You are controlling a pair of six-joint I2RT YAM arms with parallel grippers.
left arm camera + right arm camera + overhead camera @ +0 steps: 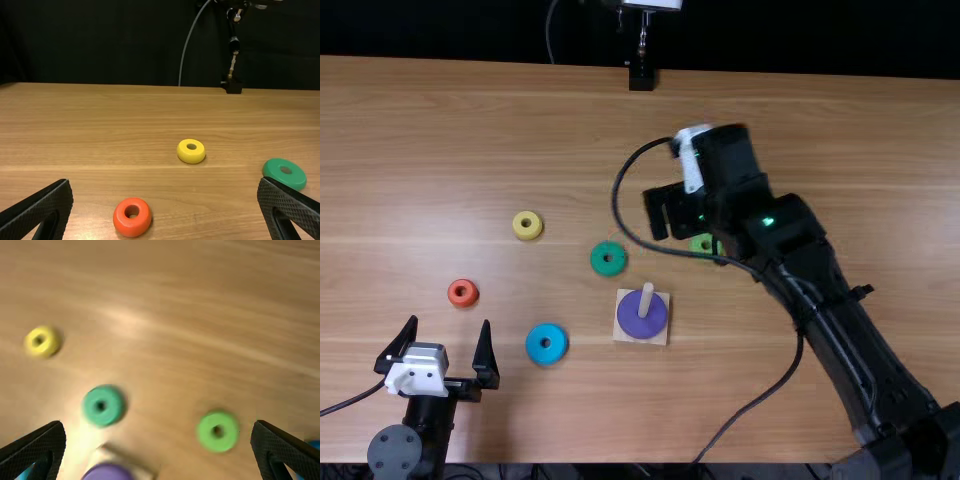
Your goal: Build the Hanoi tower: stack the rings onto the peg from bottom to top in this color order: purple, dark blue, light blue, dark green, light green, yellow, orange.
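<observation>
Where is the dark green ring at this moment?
In the top view, the dark green ring lies on the table near the middle, just beyond and left of the peg's base.

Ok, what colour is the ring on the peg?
Purple; that ring shows best in the top view.

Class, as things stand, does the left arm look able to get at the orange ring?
Probably yes: the left gripper is open, and the orange ring lies just ahead, with nothing standing between them.
</observation>
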